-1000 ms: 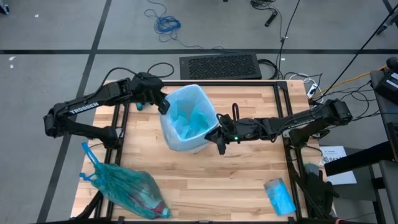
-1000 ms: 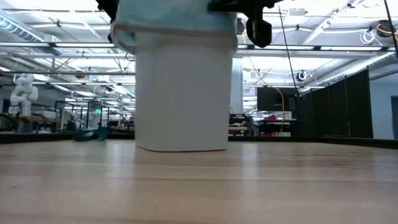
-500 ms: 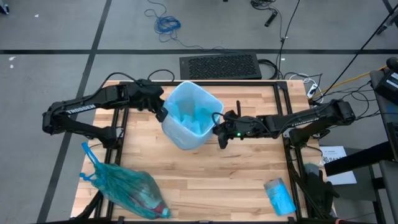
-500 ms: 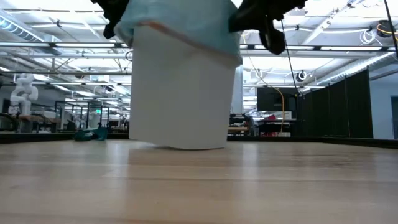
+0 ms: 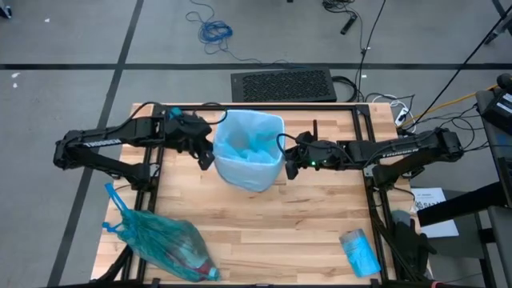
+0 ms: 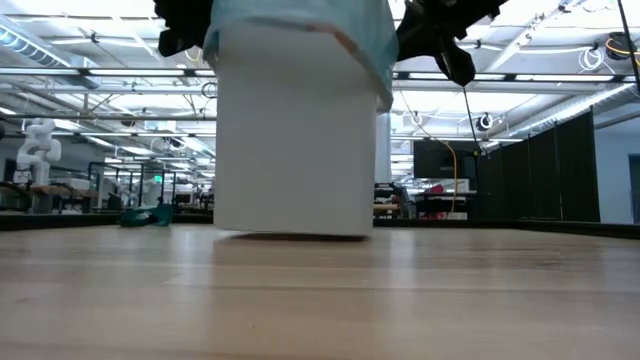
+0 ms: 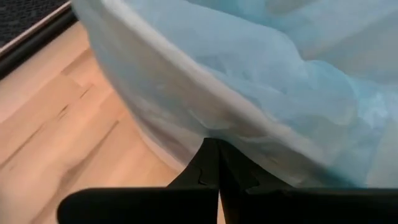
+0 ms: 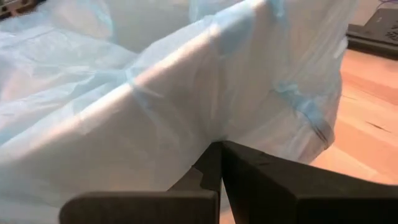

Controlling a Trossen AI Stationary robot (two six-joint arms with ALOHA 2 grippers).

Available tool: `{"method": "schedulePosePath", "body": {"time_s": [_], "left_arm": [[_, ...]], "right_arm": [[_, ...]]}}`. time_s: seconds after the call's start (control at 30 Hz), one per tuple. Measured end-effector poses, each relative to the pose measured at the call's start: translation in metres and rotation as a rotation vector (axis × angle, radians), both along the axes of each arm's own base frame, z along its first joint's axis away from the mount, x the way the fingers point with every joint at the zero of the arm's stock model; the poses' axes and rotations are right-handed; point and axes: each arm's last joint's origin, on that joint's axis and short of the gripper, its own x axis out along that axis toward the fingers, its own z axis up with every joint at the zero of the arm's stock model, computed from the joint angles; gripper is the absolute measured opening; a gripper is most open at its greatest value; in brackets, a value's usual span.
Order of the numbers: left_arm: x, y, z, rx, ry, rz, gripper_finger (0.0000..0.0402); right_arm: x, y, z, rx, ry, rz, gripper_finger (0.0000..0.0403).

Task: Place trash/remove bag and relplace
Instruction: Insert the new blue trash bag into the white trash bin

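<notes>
A white bin [image 5: 250, 174] is held tipped mid-table, lined with a pale blue bag [image 5: 248, 142] whose edge is folded down over the rim. My left gripper [image 5: 206, 158] is shut at the bin's left side. My right gripper [image 5: 290, 168] is shut at its right side. Both meet the bag's overhang just below the rim. A filled teal bag [image 5: 164, 244] with knotted handles lies on its side at the near left corner; dark and red shapes of trash show dimly through it. My left gripper pinches the bag's turned-down film [image 7: 214, 134] between its shut fingertips, on the bin's left wall below the rim. It comes slanting down from the table's left. How many layers it has, I cannot tell. My right gripper pinches the bag's overhang [image 8: 214, 134] below the rim on the bin's right wall, between its shut fingertips. It reaches in from the table's right, tipped slightly down. The film above the fingers lies stretched over the rim.
A pale blue packet [image 5: 358, 252] lies at the near right corner. A black mat [image 5: 284, 84] sits on the floor beyond the far edge. Bare wood [image 5: 280, 232] spreads between the bin and the near edge.
My left gripper has gone toward the near edge and my right gripper toward the far edge, both staying shut. The bin has turned about between them, tipped onto one bottom edge partway, and is still tilted now, a little nearer the far edge.
</notes>
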Motion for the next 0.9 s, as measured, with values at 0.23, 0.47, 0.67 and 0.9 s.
{"method": "schedulePosePath", "body": {"time_s": [0.23, 0.47, 0.67, 0.9], "left_arm": [[0.006, -0.014, 0.004, -0.014, -0.065, -0.018, 0.0], [0.023, -0.034, 0.003, -0.032, -0.125, -0.076, 0.0], [0.042, -0.046, -0.014, -0.037, -0.059, -0.088, 0.0], [0.047, -0.052, -0.024, 0.0, -0.012, -0.018, 0.0]], "right_arm": [[-0.004, -0.001, 0.001, -0.018, 0.021, -0.028, 0.0], [-0.026, -0.004, 0.013, -0.037, 0.024, -0.09, 0.0], [-0.041, -0.005, 0.03, -0.054, -0.035, -0.094, 0.0], [-0.052, -0.004, 0.029, -0.049, 0.024, -0.063, 0.0]]}}
